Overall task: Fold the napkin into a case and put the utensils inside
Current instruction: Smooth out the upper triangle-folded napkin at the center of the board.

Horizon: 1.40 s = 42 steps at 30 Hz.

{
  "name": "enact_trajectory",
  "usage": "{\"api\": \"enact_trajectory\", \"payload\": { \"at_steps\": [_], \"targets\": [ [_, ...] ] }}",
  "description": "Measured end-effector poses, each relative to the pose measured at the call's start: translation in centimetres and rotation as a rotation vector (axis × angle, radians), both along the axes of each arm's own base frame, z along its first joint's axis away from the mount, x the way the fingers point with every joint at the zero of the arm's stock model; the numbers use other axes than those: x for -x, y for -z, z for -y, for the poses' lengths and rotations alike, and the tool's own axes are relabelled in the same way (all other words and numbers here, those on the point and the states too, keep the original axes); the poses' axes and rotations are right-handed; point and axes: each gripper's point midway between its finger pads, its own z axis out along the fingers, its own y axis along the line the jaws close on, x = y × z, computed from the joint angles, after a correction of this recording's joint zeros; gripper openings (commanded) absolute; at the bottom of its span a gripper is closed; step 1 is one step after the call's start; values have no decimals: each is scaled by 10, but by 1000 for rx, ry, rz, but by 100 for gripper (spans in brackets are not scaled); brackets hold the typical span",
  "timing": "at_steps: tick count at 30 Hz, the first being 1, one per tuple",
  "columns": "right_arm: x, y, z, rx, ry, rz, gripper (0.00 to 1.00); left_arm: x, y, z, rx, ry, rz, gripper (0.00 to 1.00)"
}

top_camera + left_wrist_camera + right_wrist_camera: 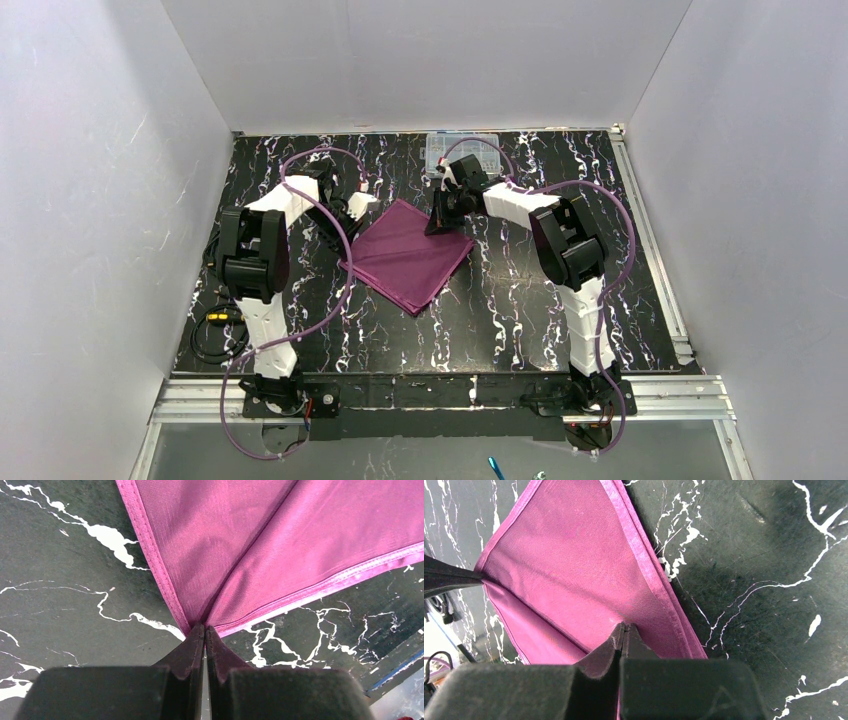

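The napkin (408, 258) was laid out as a diamond on the counter (520, 310), with its corners turned toward and away from the arm bases. The left end effector (205, 630) was closed tight on one corner of the napkin, and a crease was drawn from that pinch across the cloth. The right end effector (624, 629) was clamped shut on the napkin's hemmed edge, across the cloth from that corner. A clear compartment box (465, 150) was seen beyond the napkin's far corner.
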Motion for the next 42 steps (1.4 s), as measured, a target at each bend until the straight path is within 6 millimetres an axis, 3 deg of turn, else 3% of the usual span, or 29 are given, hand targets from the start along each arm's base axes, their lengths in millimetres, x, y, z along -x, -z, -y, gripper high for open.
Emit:
{"api": "enact_trajectory", "payload": {
  "at_steps": [15, 24, 29, 32, 36, 40, 42],
  "targets": [
    [0, 0, 1, 3, -11, 10, 1, 8, -17, 0, 9, 37, 9, 0],
    [0, 0, 1, 1, -15, 12, 1, 18, -7, -4, -6, 50, -9, 0],
    [3, -3, -1, -19, -34, -2, 10, 14, -4, -5, -14, 46, 7, 0],
    [8, -12, -4, -65, -56, -13, 13, 10, -4, -6, -21, 38, 20, 0],
    [23, -45, -6, -163, -92, -8, 15, 8, -3, -5, -21, 26, 27, 0],
    [37, -76, 6, -220, -105, 25, 14, 6, -3, -5, -20, 19, 32, 0],
    [41, -81, 18, -224, -91, 32, 10, 6, -3, -5, -19, 18, 33, 0]
  ]
}}
